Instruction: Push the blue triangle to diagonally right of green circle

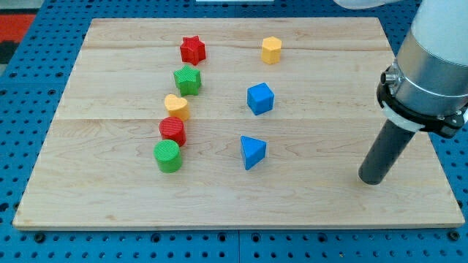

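Wooden bench point(329, 212) on blue pegboard; my tip point(371, 179) rests well right of blue triangle point(252, 152); green circle point(167, 156) far left. No gripper fitted.

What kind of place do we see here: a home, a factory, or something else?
Probably a robotics laboratory bench. A pale wooden board lies on a blue perforated base, small coloured plastic blocks such as the blue triangle and green circle sit on it, and my tip rests at the view's right, apart from them.
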Controlling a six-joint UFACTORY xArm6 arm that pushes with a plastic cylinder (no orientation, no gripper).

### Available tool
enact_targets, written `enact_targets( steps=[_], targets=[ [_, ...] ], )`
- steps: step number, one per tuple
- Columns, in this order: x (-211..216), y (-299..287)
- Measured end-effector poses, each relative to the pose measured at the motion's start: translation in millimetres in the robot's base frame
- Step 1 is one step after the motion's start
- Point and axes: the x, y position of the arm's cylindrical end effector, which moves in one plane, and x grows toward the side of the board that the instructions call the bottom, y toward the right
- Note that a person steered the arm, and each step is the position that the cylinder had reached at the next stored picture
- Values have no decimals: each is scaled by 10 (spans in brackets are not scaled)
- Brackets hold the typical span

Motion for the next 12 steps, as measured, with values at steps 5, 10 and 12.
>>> enact_targets(
  steps=[5,10,12],
  targets=[
    [29,-697],
    [104,-3277],
    [-304,-2422]
  ],
)
